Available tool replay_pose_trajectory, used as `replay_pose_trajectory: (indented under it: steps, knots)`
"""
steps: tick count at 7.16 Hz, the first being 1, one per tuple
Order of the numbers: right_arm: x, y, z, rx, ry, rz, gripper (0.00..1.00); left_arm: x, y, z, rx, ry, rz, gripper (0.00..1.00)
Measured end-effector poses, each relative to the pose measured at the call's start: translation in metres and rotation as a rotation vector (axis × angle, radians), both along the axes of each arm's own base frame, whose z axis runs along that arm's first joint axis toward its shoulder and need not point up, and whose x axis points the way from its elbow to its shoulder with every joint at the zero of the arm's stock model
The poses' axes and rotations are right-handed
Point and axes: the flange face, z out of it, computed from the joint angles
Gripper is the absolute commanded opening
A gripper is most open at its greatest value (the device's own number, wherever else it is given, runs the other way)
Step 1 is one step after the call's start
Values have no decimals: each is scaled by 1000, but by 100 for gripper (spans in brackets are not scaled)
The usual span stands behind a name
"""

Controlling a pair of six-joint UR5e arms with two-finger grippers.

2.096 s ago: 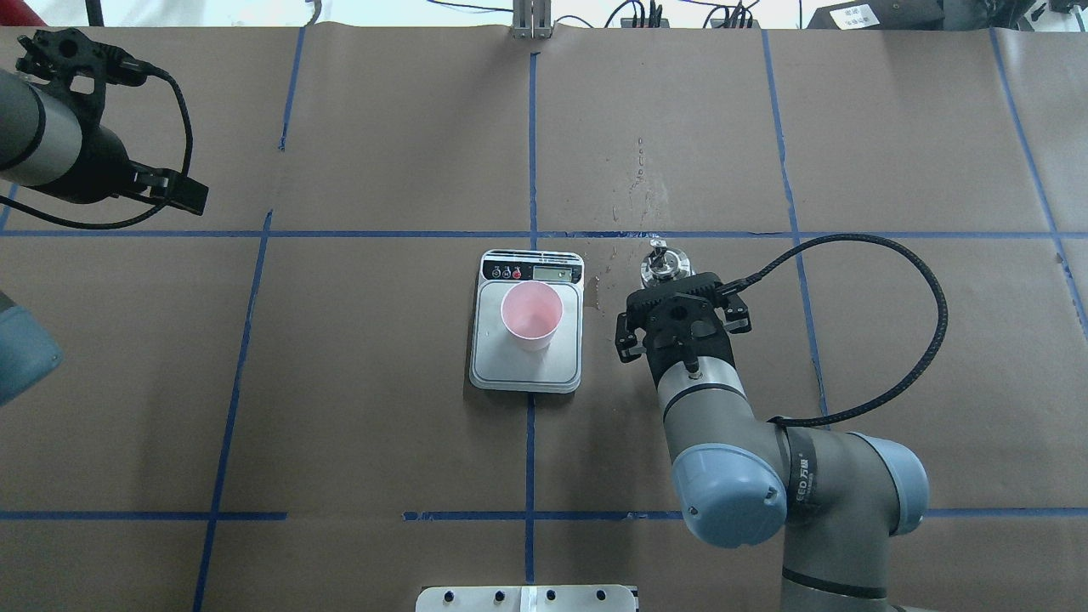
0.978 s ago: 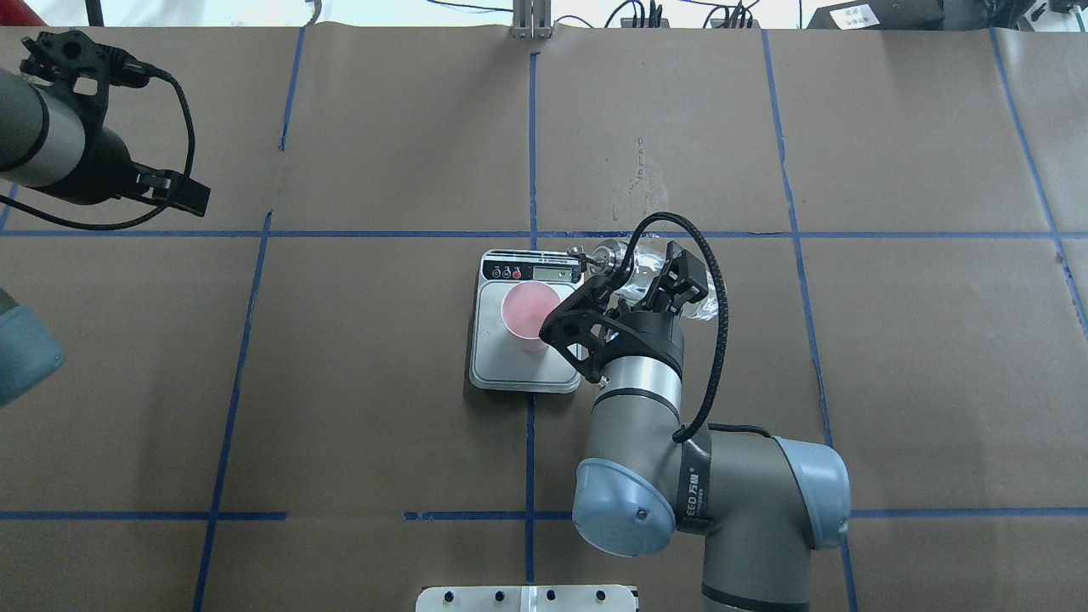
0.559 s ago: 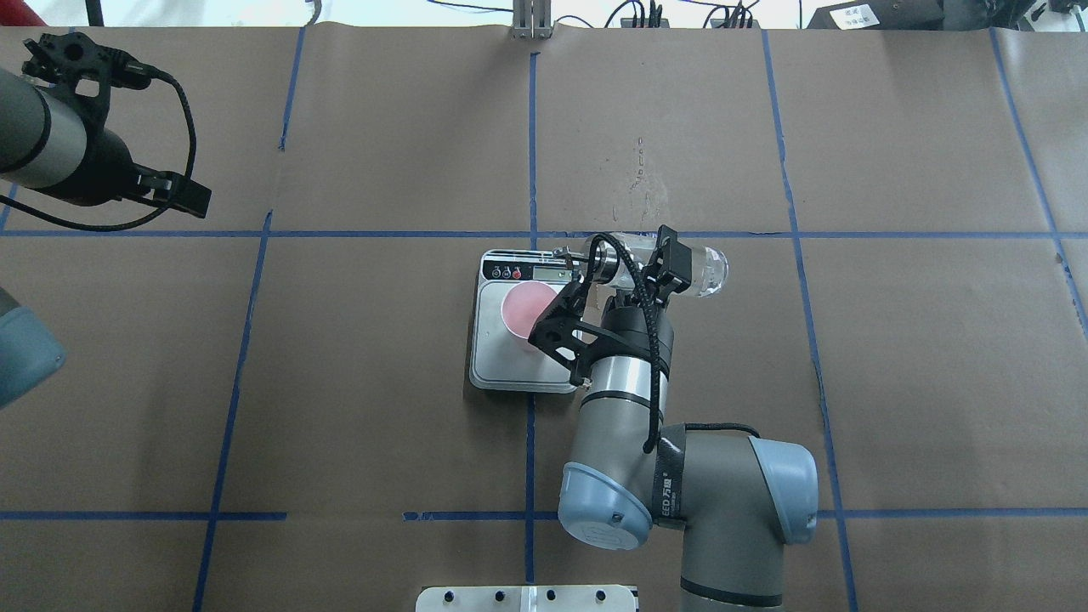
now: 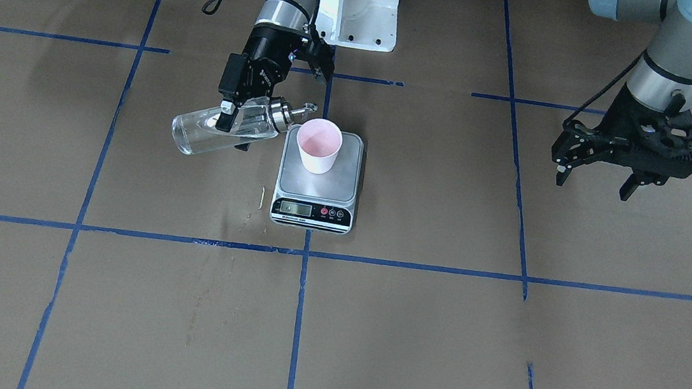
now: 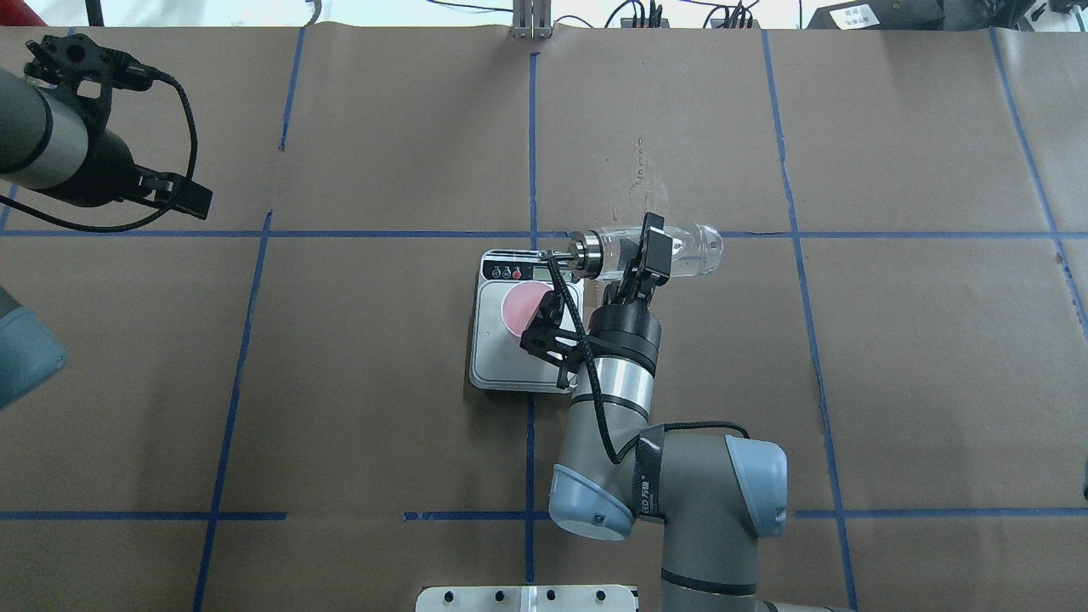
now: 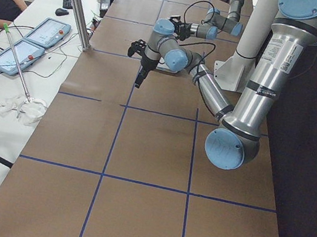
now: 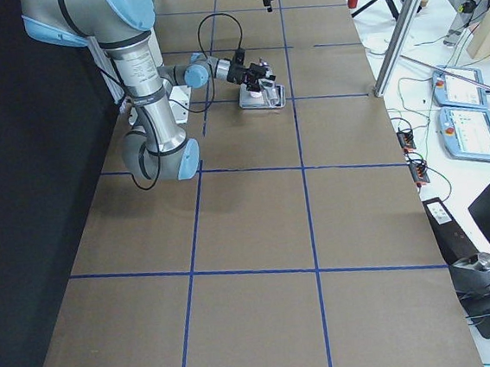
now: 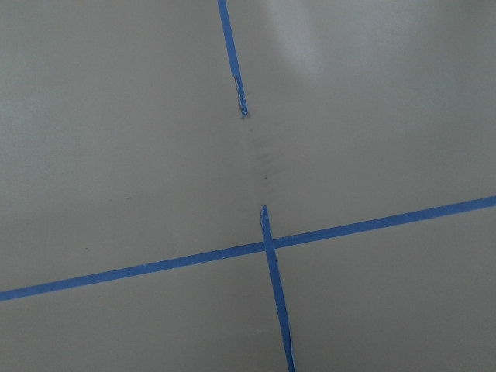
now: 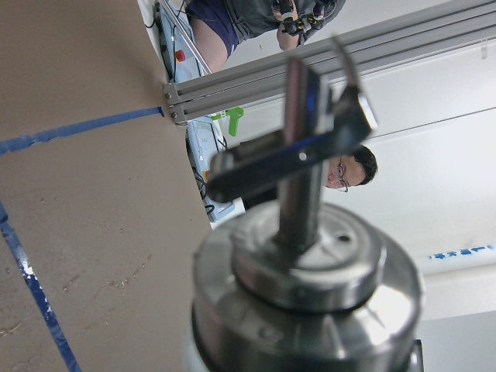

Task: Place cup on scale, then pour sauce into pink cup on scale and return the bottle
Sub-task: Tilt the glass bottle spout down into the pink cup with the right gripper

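The pink cup (image 4: 319,144) stands upright on the silver scale (image 4: 318,185), which also shows in the overhead view (image 5: 510,370) with the cup (image 5: 520,310). My right gripper (image 4: 231,115) is shut on the clear glass bottle (image 4: 211,132) and holds it tipped almost level above the table. The bottle's silver spout (image 4: 304,108) is above the cup's rim on the side away from the robot. I see no stream. The bottle (image 5: 680,246) lies across the overhead view. The right wrist view shows the spout cap (image 9: 302,271) close up. My left gripper (image 4: 592,183) is open and empty, far from the scale.
Wet spots mark the brown paper beside the scale (image 4: 257,198) and beyond it (image 5: 637,178). The white robot base (image 4: 359,11) is behind the scale. Operators, tablets (image 6: 37,42) and cables lie past the table's far edge.
My right arm has lifted the bottle from its upright stand right of the scale, tipped it on its side and swung the spout over to the cup. The left arm has stayed still.
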Motion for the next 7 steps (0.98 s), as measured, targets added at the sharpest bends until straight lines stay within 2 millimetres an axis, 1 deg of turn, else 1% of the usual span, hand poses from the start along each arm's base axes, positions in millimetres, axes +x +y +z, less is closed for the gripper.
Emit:
replay_pose_trajectory:
  steps: [2,5,7]
  knots:
    - [-7,-3,7,30,71,7,0,0,0,0,-1,0,0,100]
    - [-8,-4,8,57,153,6,0,0,0,0,-2,2,0,100]
    - [-11,-6,13,77,219,8,0,0,0,-1,-3,3,0,100]
